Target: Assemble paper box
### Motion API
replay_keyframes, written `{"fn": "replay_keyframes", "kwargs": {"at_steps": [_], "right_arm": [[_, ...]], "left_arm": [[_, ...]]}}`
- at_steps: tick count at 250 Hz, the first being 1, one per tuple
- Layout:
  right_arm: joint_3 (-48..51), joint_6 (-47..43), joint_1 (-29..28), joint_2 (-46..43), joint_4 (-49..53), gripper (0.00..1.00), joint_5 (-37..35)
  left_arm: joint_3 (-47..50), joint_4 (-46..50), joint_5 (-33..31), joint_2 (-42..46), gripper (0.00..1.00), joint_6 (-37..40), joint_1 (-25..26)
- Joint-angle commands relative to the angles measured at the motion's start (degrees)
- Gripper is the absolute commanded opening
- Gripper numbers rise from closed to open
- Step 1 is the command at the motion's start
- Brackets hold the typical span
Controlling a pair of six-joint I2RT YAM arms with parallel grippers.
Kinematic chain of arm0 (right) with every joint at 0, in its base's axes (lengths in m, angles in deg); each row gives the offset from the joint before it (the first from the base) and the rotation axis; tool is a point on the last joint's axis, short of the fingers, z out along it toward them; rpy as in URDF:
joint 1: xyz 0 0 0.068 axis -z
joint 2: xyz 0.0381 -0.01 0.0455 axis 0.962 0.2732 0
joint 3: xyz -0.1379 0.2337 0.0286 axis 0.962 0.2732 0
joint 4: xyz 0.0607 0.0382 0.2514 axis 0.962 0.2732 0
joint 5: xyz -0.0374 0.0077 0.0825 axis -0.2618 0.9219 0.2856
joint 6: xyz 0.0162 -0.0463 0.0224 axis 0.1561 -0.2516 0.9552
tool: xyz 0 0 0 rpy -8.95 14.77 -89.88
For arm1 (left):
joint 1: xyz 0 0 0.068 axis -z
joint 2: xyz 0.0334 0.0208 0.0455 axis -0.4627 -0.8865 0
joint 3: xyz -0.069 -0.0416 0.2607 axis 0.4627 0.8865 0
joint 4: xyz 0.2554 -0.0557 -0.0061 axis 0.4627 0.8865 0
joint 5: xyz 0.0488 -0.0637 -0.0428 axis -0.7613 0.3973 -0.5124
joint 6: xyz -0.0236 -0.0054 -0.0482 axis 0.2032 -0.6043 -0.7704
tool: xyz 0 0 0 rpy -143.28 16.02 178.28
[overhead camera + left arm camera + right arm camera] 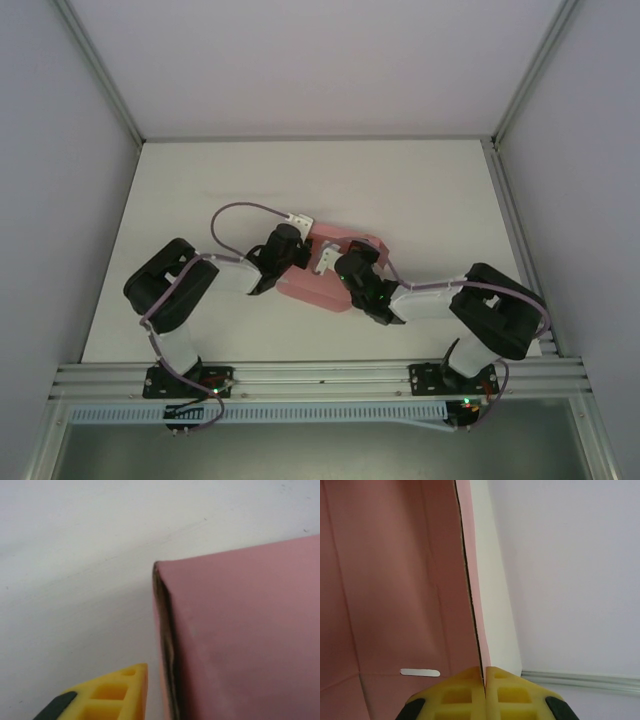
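Pink thin card: paper box (312,290), one item, partly formed.

Top external view. The box lies on the white table (300,180), about midway between the left and right edges and nearer the near edge than the far one. Left gripper (282,262) sits at the box's left end and right gripper (340,268) sits over its right half. The two heads are close together above the pink card, which shows at the near side and at the far right corner. From here the finger state of either gripper cannot be told. Both arms reach inward from their bases at the near edge.

Left wrist view. A box corner (235,630) with a dark, worn upright edge takes up the right side, resting on the white table surface. One yellow finger (117,694) of the left gripper shows at lower left, just beside the corner with a strip of table between them. Whether this gripper is spread or pressed together cannot be told.

Right wrist view. The yellow fingers (455,695) of the right gripper are pressed together, pinching the thin raised wall (475,605) of the box by its edge. The pink inner face lies to the left, with a small white slot (420,672) near the floor fold.
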Motion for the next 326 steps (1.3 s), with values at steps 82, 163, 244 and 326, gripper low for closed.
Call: {"fn": "replay_keyframes", "kwargs": {"at_steps": [82, 163, 244, 326], "right_arm": [[-0.31, 4.44, -0.36, -0.32, 8.65, 0.00, -0.41], [-8.44, 20.41, -0.22, -12.73, 17.05, 0.72, 9.50], [-9.56, 39.21, 1.85, -35.73, 23.05, 1.00, 20.59], [-14.50, 54.48, 11.13, -32.96, 40.80, 1.00, 22.37]], "left_arm": [[4.04, 3.16, -18.74, 0.59, 0.00, -1.25, -0.70], [2.75, 9.00, -12.03, 11.09, 0.00, -3.12, 1.40], [2.67, 16.54, -10.66, 20.92, 0.00, -8.70, 1.48], [2.39, 19.59, -9.78, 24.23, 0.00, -10.59, 1.54]]}}
